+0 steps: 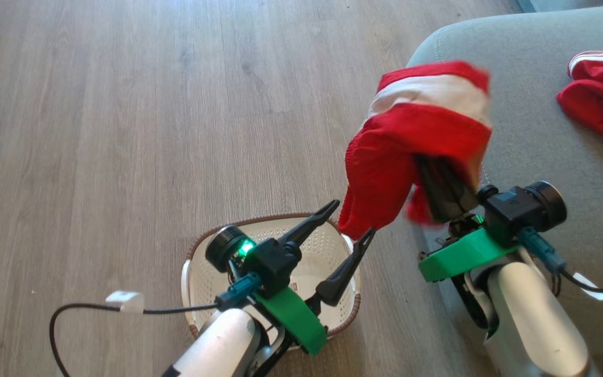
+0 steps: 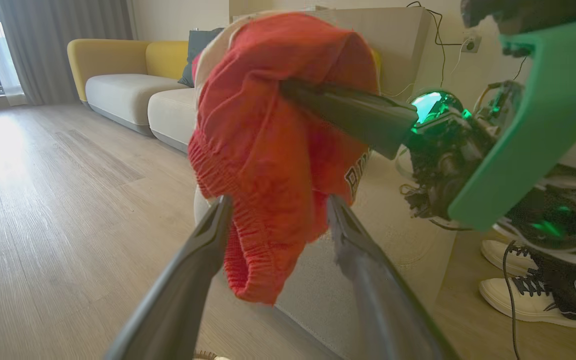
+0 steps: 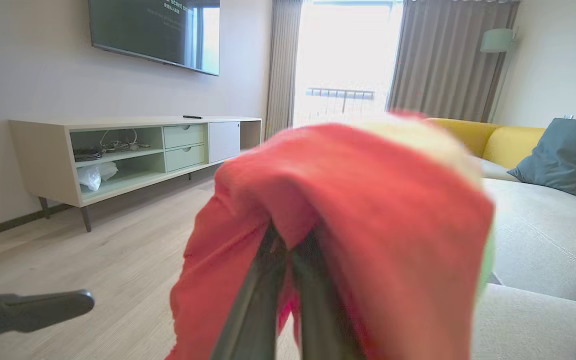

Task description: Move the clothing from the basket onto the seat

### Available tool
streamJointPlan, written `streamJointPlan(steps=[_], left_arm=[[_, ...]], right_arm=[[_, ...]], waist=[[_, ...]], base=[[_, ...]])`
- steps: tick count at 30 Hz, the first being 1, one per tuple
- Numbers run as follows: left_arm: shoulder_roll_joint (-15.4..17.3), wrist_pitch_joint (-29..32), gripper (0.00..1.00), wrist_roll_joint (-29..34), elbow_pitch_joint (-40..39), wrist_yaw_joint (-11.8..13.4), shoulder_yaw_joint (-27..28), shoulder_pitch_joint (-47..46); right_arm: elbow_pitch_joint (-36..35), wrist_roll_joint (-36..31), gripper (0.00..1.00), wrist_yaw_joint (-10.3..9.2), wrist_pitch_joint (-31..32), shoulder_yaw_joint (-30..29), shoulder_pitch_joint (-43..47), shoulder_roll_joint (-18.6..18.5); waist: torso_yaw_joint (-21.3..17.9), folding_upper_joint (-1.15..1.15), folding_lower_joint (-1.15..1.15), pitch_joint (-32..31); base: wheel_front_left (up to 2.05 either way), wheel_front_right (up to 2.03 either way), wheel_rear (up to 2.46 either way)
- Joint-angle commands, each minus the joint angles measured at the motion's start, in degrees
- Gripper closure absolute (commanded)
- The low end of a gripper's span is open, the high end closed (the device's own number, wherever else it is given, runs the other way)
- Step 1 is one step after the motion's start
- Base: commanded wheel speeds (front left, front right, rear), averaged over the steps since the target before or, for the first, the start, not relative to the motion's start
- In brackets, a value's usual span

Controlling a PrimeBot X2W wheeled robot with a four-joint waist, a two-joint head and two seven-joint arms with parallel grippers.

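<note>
Over wood floor beside seat: pinching soft, light red garment mid-bunch between closed right gripper fingers; hovering left gripper spread wide, empty.

The red garment covers the fingertips of the right tool; its upper edge is blurred. At 2 o'clock, the second garment is cut by the picture's edge. The label in the basket is too small to read.
</note>
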Motion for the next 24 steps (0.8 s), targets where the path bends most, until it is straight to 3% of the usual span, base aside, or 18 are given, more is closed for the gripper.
streamJointPlan(steps=[1, 24], left_arm=[[0.19, -0.28, 0.0, 0.59, -1.58, -0.18, 1.91, -0.17], [0.19, -0.28, 0.0, 2.72, -0.01, -0.57, 2.96, 4.44]], right_arm=[[-2.46, -0.39, 1.0, -0.01, -0.37, 0.36, -0.37, 0.24], [-4.53, -2.46, 1.0, -0.01, -0.37, -6.87, 5.62, -1.76]], waist=[[0.01, 0.0, 0.0, -0.02], [-1.29, 0.0, 0.0, -1.07]], base=[[0.0, 0.0, 0.0], [0.0, 0.0, 0.0]])
